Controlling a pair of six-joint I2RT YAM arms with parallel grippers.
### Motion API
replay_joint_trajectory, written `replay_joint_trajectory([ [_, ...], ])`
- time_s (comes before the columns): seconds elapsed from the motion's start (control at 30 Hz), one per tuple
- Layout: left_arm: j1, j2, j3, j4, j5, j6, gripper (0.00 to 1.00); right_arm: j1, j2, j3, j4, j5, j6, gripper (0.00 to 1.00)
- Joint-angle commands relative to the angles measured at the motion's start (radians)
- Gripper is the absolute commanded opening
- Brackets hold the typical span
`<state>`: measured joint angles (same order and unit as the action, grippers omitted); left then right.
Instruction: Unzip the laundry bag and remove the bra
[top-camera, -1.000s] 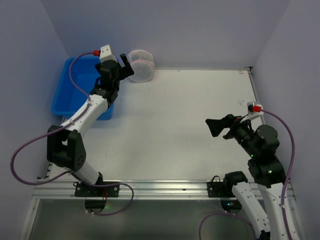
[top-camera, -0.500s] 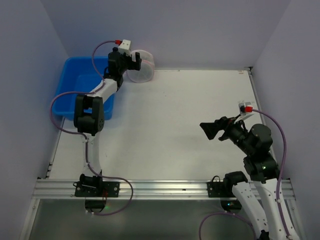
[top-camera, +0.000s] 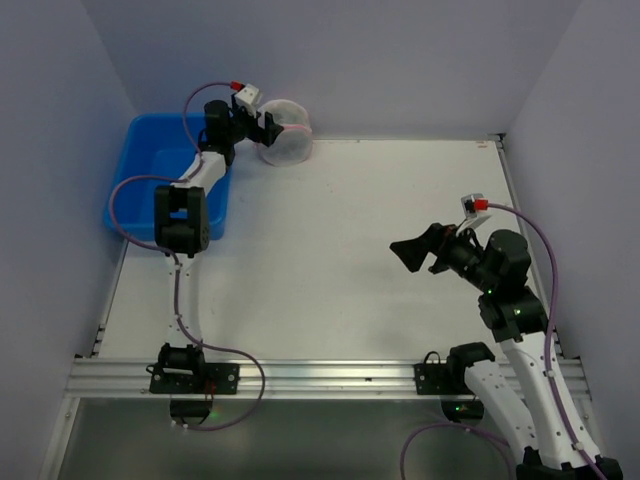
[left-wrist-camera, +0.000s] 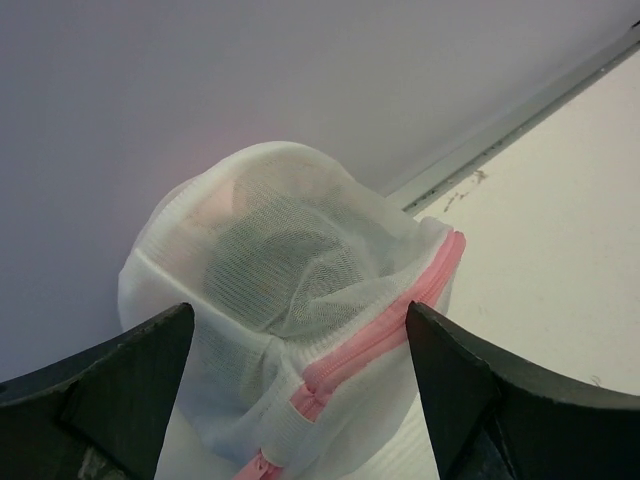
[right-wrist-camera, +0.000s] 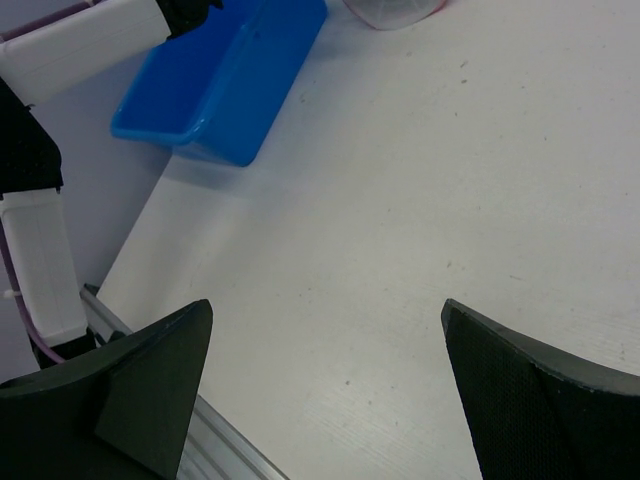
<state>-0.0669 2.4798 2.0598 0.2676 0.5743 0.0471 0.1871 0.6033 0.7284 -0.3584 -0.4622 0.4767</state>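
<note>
The laundry bag (top-camera: 286, 133) is a small round white mesh drum with a pink zipper (left-wrist-camera: 385, 325) round its rim. It sits at the far edge of the table against the back wall. A dark shape, perhaps the bra (left-wrist-camera: 275, 255), shows dimly through the mesh. My left gripper (top-camera: 263, 129) is open, with its jaws on either side of the bag (left-wrist-camera: 300, 290) and the zipper between them. My right gripper (top-camera: 413, 251) is open and empty, held above the table's right half and far from the bag. In the right wrist view the bag (right-wrist-camera: 395, 12) shows only at the top edge.
A blue plastic bin (top-camera: 160, 180) stands at the far left, just left of the bag; it also shows in the right wrist view (right-wrist-camera: 235, 85). The left arm (top-camera: 185, 215) stretches along the bin's right side. A metal rail (top-camera: 320, 375) runs along the near edge.
The left arm has stretched out toward the back wall, and its gripper has closed in on the bag from the left. The right gripper has drifted a little left.
</note>
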Motion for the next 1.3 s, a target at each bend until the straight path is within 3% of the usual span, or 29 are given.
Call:
replay_joint_trajectory([
  [0.0, -0.01, 0.011, 0.02, -0.027, 0.119, 0.013, 0.9, 0.003, 0.009, -0.001, 0.065, -0.047, 0.031, 0.99],
  [0.33, -0.057, -0.022, -0.089, -0.051, 0.174, 0.011, 0.87, 0.003, -0.029, -0.007, 0.062, -0.059, 0.04, 0.99],
  [0.67, -0.085, -0.068, -0.201, -0.041, 0.147, 0.019, 0.91, 0.003, -0.054, -0.018, 0.055, -0.062, 0.045, 0.99],
  [0.9, -0.102, -0.029, -0.191, 0.048, 0.043, -0.038, 0.8, 0.002, -0.06, -0.03, 0.059, -0.056, 0.054, 0.99],
  [1.13, -0.122, 0.005, -0.21, 0.131, -0.099, -0.191, 0.67, 0.003, -0.051, -0.037, 0.067, -0.046, 0.06, 0.99],
  [1.23, -0.136, 0.028, -0.193, 0.13, -0.184, -0.239, 0.57, 0.003, -0.046, -0.037, 0.068, -0.046, 0.066, 0.99],
  [1.27, -0.137, 0.033, -0.185, 0.128, -0.198, -0.251, 0.49, 0.003, -0.046, -0.037, 0.068, -0.046, 0.068, 0.99],
])
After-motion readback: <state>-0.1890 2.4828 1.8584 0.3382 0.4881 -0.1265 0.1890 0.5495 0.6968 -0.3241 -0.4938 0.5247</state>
